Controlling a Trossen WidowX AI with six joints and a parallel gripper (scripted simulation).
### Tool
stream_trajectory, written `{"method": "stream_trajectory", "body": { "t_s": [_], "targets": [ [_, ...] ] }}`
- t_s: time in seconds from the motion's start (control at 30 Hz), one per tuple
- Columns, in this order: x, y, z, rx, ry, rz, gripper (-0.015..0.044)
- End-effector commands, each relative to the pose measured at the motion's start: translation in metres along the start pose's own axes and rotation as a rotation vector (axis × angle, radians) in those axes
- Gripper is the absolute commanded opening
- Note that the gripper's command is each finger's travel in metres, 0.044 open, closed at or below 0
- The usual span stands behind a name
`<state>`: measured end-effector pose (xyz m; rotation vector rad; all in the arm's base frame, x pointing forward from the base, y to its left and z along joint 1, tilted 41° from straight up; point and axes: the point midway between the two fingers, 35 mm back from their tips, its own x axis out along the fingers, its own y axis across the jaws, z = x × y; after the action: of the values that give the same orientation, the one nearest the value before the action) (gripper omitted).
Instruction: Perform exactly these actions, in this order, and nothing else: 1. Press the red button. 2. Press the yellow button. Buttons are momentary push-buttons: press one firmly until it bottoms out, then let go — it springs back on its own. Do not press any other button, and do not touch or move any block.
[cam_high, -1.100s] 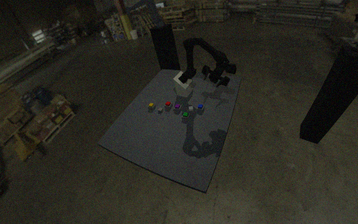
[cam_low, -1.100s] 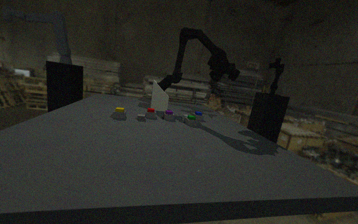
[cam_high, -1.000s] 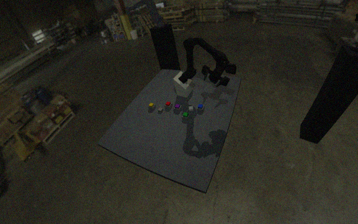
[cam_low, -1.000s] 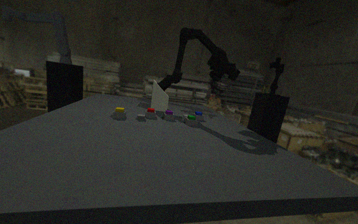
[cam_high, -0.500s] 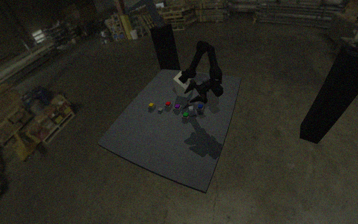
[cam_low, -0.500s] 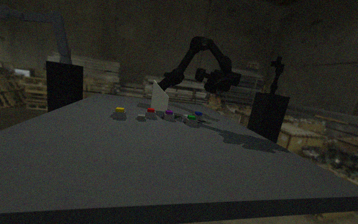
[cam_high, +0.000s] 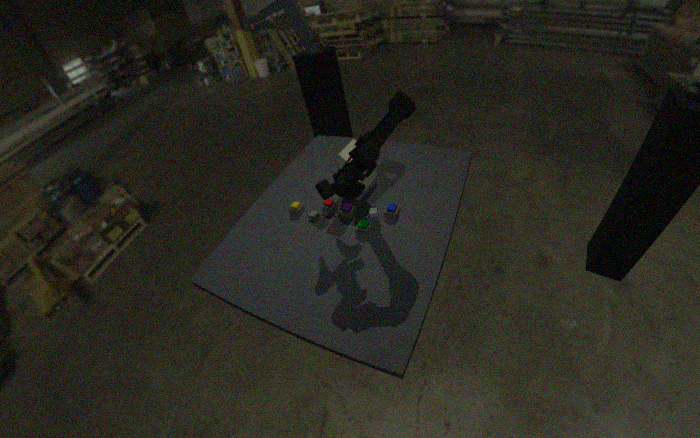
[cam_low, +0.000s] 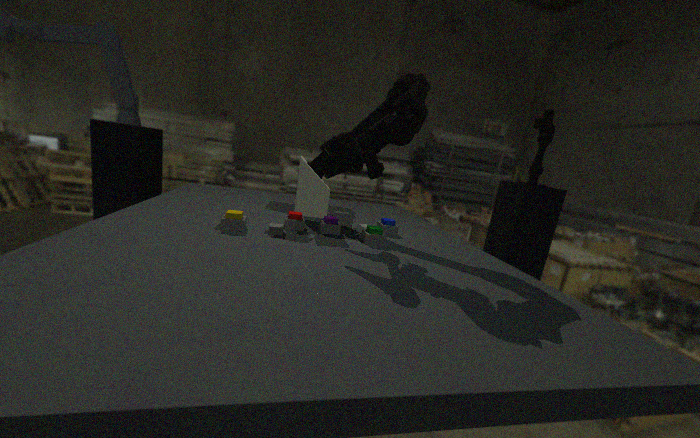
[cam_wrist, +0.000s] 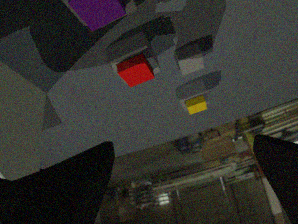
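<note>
The arm reaches low over the table, its end effector spread wide and empty. Five buttons sit in a row: yellow, red, purple, green, blue.

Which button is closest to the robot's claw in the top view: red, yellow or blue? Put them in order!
From the claw, in the top view:
1. Red button, right beside the claw.
2. Yellow button, at the row's left end.
3. Blue button, at the right end, farthest.
</note>
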<state>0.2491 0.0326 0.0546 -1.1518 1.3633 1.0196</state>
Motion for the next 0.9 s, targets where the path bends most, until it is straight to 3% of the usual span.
{"method": "stream_trajectory", "body": {
  "t_s": [0.0,0.33,0.73,0.87],
  "targets": [
    [0.033,0.011,-0.021,0.350,-0.157,0.234,0.0400],
    [0.065,0.017,-0.058,1.124,-0.560,0.639,0.0400],
    [0.066,0.017,-0.058,1.138,-0.568,0.645,0.0400],
    [0.094,0.022,-0.030,1.139,-0.569,0.645,0.0295]
  ]
}}
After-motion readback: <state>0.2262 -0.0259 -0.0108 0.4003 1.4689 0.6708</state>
